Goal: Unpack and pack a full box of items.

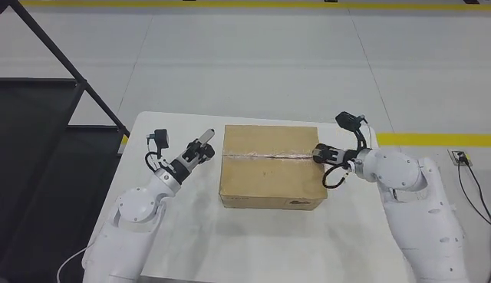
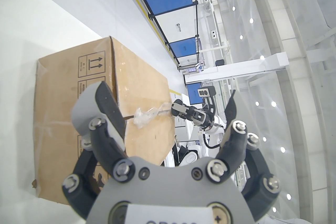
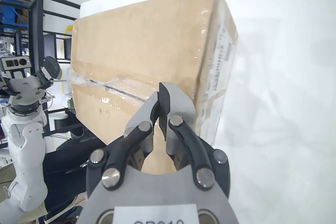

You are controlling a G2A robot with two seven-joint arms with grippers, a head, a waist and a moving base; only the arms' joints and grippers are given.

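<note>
- Cardboard box (image 1: 268,172) sits closed at the middle of the tabletop (image 1: 192,229), its far side close to the far edge and a broad strip of bare surface between its near side and the near edge.
- Clear tape (image 3: 115,87) runs along the top seam from the left end to the right end, wrinkled and bunched in places.
- Left gripper (image 1: 202,146) hangs just beside the box's left side, toward the far-left corner of the tabletop, with its jaws spread wide and nothing between them; bare tabletop lies around it out to the left edge.
- Right gripper (image 1: 317,154) is at the right end of the seam, above the box's top edge, with its jaws pressed together; whether tape is caught between them cannot be told.
</note>
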